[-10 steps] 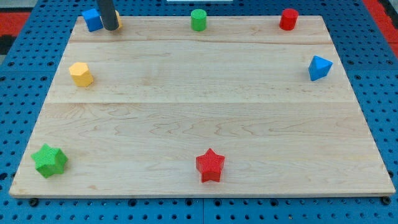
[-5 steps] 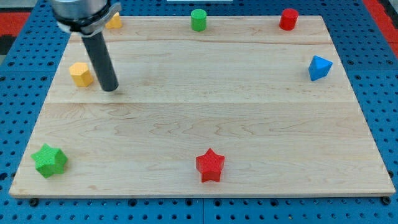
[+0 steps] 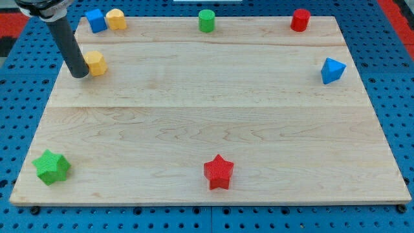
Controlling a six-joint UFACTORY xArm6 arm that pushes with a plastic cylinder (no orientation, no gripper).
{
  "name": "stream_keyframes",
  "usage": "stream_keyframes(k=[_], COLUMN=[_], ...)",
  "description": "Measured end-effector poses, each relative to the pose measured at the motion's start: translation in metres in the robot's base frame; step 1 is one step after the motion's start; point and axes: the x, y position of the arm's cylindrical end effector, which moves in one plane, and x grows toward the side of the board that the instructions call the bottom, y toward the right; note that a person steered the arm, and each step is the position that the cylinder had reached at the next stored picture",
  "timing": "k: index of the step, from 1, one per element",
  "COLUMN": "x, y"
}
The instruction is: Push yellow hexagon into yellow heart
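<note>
The yellow hexagon (image 3: 96,63) lies near the board's left edge, in its upper part. My tip (image 3: 79,74) touches the hexagon's lower left side. The yellow heart (image 3: 116,19) sits at the top left of the board, above and slightly right of the hexagon, right beside a blue block (image 3: 96,20).
A green cylinder (image 3: 206,20) and a red cylinder (image 3: 300,19) stand along the top edge. A blue triangular block (image 3: 332,70) is at the right edge. A green star (image 3: 51,166) sits bottom left and a red star (image 3: 218,171) bottom centre.
My tip swung from the hexagon's right side round to its lower left. The hexagon has shifted up and to the right, toward the heart.
</note>
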Motion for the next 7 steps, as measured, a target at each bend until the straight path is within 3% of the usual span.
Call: stream_keyframes(k=[1, 2, 4, 7], x=[0.01, -0.006, -0.051, -0.056], y=[0.028, 0.028, 0.0, -0.039])
